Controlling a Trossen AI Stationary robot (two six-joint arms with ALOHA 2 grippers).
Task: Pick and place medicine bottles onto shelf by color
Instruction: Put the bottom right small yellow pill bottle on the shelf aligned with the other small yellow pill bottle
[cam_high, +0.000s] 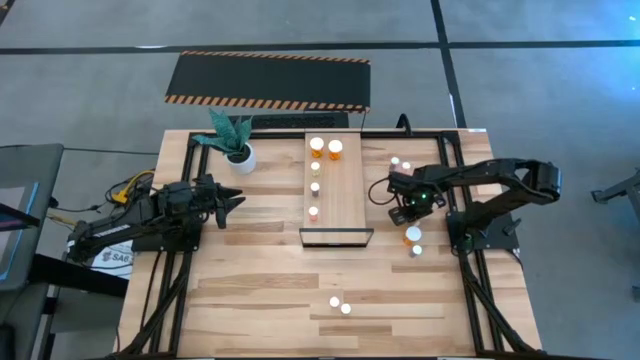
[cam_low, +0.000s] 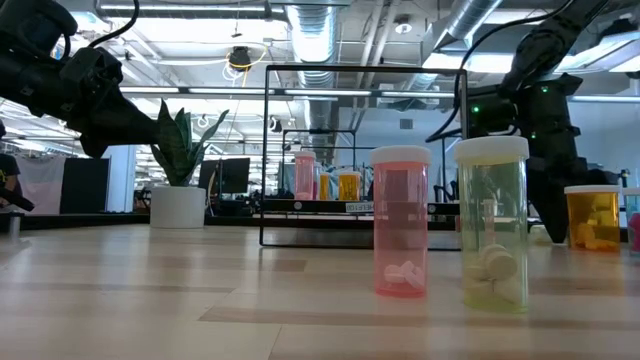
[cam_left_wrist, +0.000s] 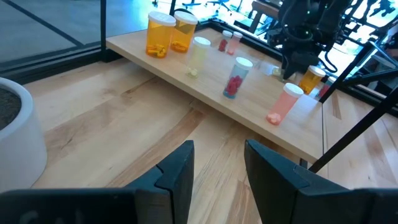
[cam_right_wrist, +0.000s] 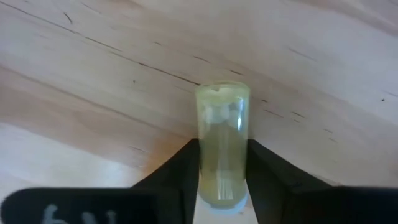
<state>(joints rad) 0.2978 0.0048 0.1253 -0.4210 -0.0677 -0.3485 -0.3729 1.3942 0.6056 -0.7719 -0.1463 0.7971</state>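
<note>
We can make out only one bit of writing: a white tag beneath the left arm that seems to read "SAG" (cam_high: 118, 257), cut off; the bottles carry no labels we can read.

Our right gripper (cam_right_wrist: 221, 171) is pinching a yellowish bottle (cam_right_wrist: 222, 149), one finger pressed to each side, the bottle lying lengthwise between them above the plank tabletop (cam_right_wrist: 93, 81). From above, this gripper (cam_high: 408, 203) hangs just off the shelf's (cam_high: 345, 195) long right edge. Just beside it, toward the table's front edge, stand an orange bottle (cam_high: 412, 236) and a smaller white-capped one (cam_high: 416, 251); two more small caps (cam_high: 400, 164) sit a little beyond it toward the table's far edge.

Our left gripper (cam_left_wrist: 219, 169) has its fingers spread apart with nothing between them, hovering over bare planks on the shelf's other side (cam_high: 226, 200). A white plant pot (cam_left_wrist: 18, 140) is just beside it. Ahead of its fingers the shelf carries a pink bottle (cam_left_wrist: 281, 104), then a bottle with red pills (cam_left_wrist: 236, 78), a yellowish one (cam_left_wrist: 198, 55), and two orange bottles (cam_left_wrist: 168, 34) at the far end.

Well apart from both grippers, two small bottles (cam_high: 340, 305) stand together near the table's front edge; in the low view they are pink (cam_low: 401, 222) and yellowish (cam_low: 493, 224).
</note>
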